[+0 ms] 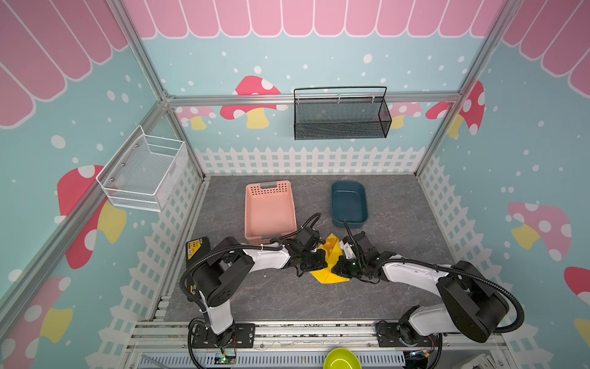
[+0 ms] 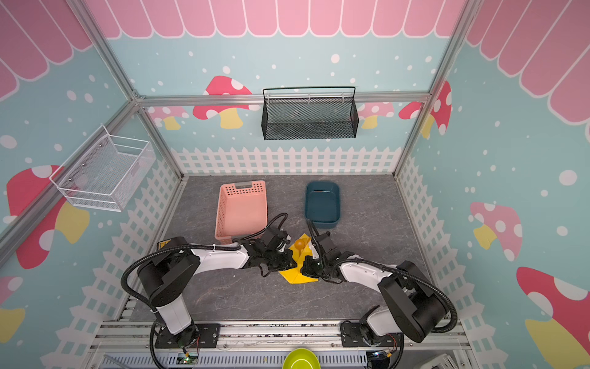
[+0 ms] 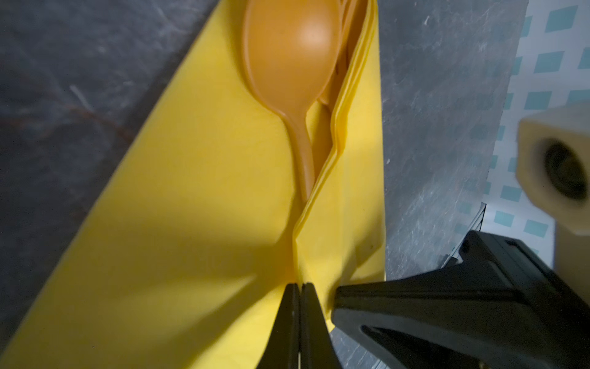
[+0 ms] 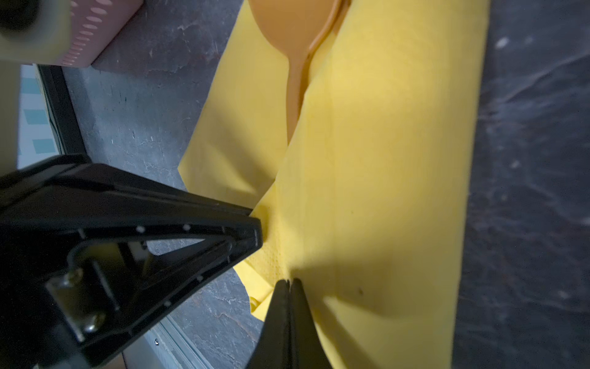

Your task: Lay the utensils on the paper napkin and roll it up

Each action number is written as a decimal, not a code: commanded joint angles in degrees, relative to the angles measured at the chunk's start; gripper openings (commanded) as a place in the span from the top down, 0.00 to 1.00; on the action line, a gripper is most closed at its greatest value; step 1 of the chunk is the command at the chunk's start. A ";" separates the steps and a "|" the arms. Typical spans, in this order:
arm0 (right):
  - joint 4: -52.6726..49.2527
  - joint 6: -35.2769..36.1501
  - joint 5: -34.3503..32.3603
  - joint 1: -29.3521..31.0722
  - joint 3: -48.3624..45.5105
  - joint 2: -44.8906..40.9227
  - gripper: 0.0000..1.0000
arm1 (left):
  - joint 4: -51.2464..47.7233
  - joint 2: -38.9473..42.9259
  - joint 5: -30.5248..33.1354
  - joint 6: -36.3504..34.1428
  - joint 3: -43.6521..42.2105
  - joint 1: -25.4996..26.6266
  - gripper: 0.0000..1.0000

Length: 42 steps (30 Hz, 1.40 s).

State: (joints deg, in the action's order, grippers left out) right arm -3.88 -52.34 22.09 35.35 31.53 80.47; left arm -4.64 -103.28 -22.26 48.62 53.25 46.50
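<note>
Left fingers (image 3: 287, 326) pinch yellow napkin (image 3: 191, 191) folded over spoon (image 3: 290, 54).

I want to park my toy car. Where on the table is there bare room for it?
Bare table lies in front of the paper napkin, between the arm bases, and between the blue tub and the right fence wall. Crowded: the middle, where the left pincer and right pincer pinch it.

Glossy plastic spoon (image 3: 290, 54), matt paper napkin (image 3: 191, 191)
</note>
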 commanded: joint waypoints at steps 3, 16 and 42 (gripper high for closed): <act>-2.13 -0.18 -0.97 0.33 1.63 -1.92 0.92 | -4.39 1.75 2.60 -1.88 -0.18 -0.44 1.00; -3.62 0.68 -0.09 0.41 5.32 -0.61 0.95 | -10.10 0.54 5.47 -5.38 1.77 -0.62 1.00; -3.72 0.48 -2.04 3.50 10.14 10.31 0.99 | -10.56 0.44 6.27 -5.11 1.63 -0.62 1.00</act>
State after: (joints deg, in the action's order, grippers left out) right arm -5.82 -52.18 21.91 38.37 40.80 89.82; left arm -12.08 -103.26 -18.87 44.29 54.78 46.24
